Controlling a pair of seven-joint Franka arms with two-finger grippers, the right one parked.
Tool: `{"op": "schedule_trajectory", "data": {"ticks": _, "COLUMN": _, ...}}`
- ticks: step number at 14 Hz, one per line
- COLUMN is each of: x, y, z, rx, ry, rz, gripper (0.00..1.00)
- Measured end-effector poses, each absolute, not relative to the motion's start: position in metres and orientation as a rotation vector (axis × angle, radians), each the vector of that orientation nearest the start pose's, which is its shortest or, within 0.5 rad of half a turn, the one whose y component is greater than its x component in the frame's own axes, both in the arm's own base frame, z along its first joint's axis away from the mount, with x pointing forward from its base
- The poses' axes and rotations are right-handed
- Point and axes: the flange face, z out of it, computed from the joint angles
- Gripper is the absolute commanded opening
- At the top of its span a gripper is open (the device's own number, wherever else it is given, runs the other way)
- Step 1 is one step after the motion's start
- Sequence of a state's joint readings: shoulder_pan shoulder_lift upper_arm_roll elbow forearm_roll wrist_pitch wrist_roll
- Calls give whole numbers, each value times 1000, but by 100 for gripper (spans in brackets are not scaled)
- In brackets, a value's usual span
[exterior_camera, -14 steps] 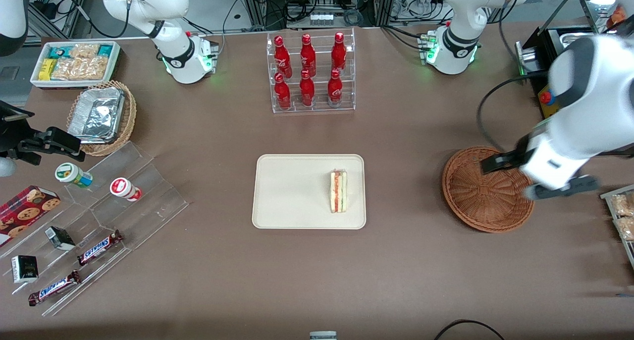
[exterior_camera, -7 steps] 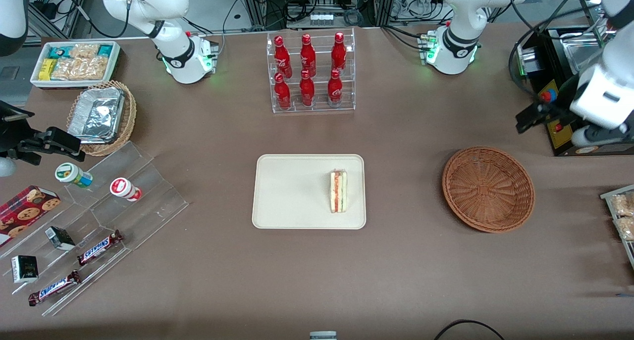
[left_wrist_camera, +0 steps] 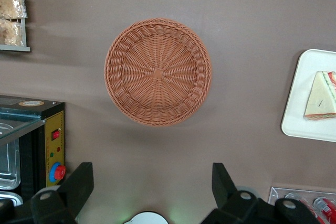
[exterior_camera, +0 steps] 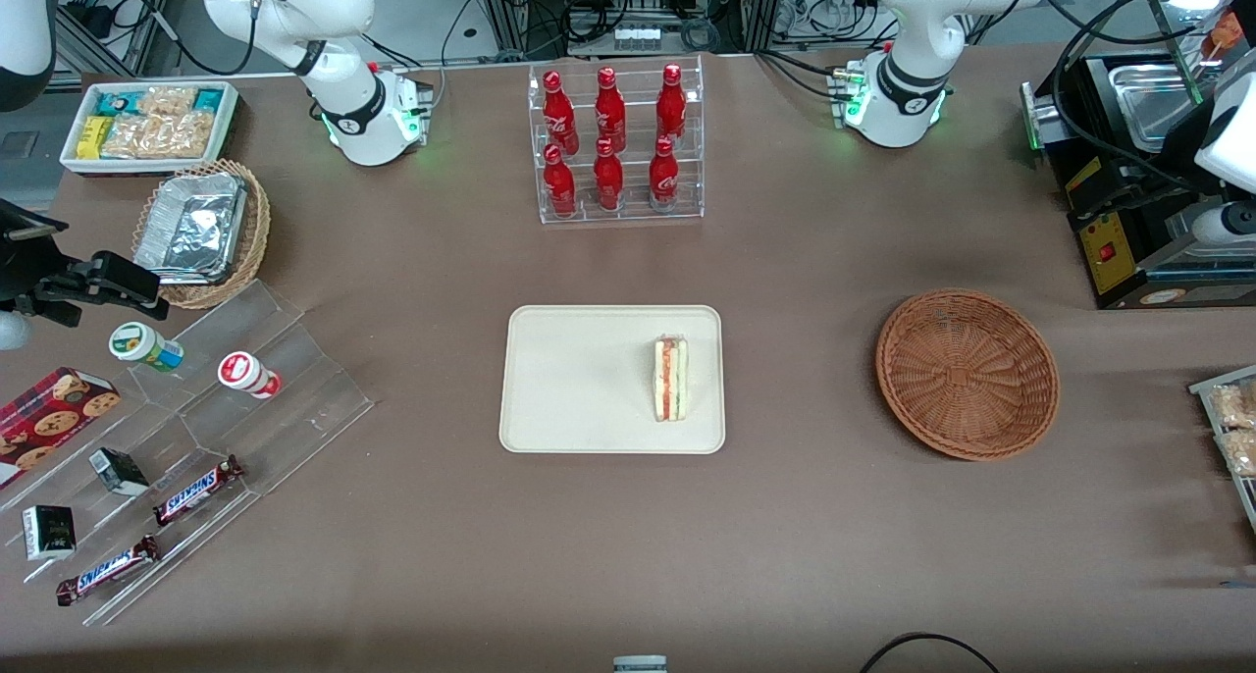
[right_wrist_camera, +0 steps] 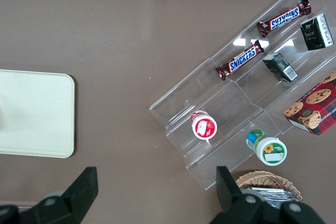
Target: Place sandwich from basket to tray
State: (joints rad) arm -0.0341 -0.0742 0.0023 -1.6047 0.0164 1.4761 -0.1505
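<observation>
The sandwich point(exterior_camera: 671, 379) lies on the cream tray point(exterior_camera: 579, 379), near the tray's edge that faces the basket point(exterior_camera: 967, 374). The round reddish-brown basket holds nothing. In the left wrist view the basket point(left_wrist_camera: 157, 72) shows whole, with the sandwich point(left_wrist_camera: 321, 97) near one edge of the tray point(left_wrist_camera: 304, 124). My gripper point(left_wrist_camera: 151, 182) hangs open and holds nothing. It is high over the table at the working arm's end, farther from the front camera than the basket. Nothing sits between its dark fingers point(left_wrist_camera: 79, 182).
A black appliance point(exterior_camera: 1128, 212) stands beside the basket at the working arm's end. A rack of red bottles point(exterior_camera: 618, 143) stands farther from the camera than the tray. A clear stepped stand with snacks point(exterior_camera: 196, 438), a foil-filled wicker basket point(exterior_camera: 201, 232) and a white snack bin point(exterior_camera: 147, 124) lie toward the parked arm's end.
My arm has risen from over the basket and pulled away toward the appliance at the working arm's end. The sandwich, tray and basket have not moved.
</observation>
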Motion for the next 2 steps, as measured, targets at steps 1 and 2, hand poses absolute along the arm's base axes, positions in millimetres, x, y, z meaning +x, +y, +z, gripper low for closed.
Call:
{"op": "schedule_trajectory", "data": {"ticks": 1, "x": 520, "y": -15, "z": 640, "rx": -3113, "ry": -185, "rz": 92, "gripper": 100}}
{"op": "schedule_trajectory", "data": {"ticks": 2, "x": 518, "y": -15, "z": 640, "rx": -3112, "ry": -181, "rz": 107, "gripper": 100}}
